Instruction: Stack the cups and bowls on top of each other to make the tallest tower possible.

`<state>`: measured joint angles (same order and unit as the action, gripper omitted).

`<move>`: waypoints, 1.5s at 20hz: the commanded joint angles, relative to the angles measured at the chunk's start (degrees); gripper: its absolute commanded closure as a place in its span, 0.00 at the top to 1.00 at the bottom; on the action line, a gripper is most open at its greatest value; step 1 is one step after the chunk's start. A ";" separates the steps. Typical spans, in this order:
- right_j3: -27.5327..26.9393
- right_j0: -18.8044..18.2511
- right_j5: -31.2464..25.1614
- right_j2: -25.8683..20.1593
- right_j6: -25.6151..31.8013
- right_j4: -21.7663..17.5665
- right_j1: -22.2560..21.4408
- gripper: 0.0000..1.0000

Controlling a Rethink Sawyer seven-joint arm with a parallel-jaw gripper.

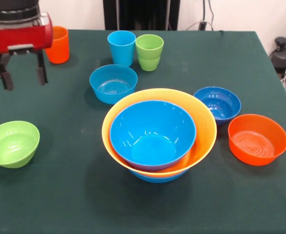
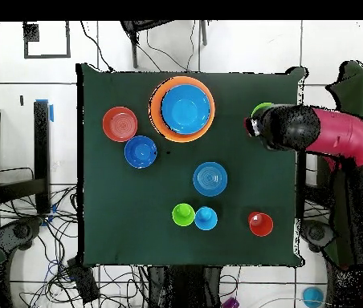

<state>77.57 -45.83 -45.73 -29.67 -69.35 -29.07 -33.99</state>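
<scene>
My gripper hangs open and empty over the table's left part in the front view, above and behind the lime green bowl. The tower stands mid-table: a bright blue bowl nested in the wide yellow-orange bowl, with another bright blue bowl beneath. The orange cup, light blue cup and lime green cup stand upright at the far side. A medium light blue bowl, a small dark blue bowl and an orange bowl stand apart.
In the overhead view the red arm reaches in from the right and covers most of the lime green bowl. The tower sits near the table's top edge. Cables lie on the floor around the green table.
</scene>
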 commanded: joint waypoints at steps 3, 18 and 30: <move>10.72 0.84 8.05 4.88 -7.42 -2.69 3.91 1.00; 8.44 0.53 11.91 3.22 1.82 -7.47 3.38 1.00; 24.89 -5.57 19.22 2.38 -3.29 -5.63 -7.56 1.00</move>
<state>89.39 -50.14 -33.14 -27.09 -69.35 -32.63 -36.22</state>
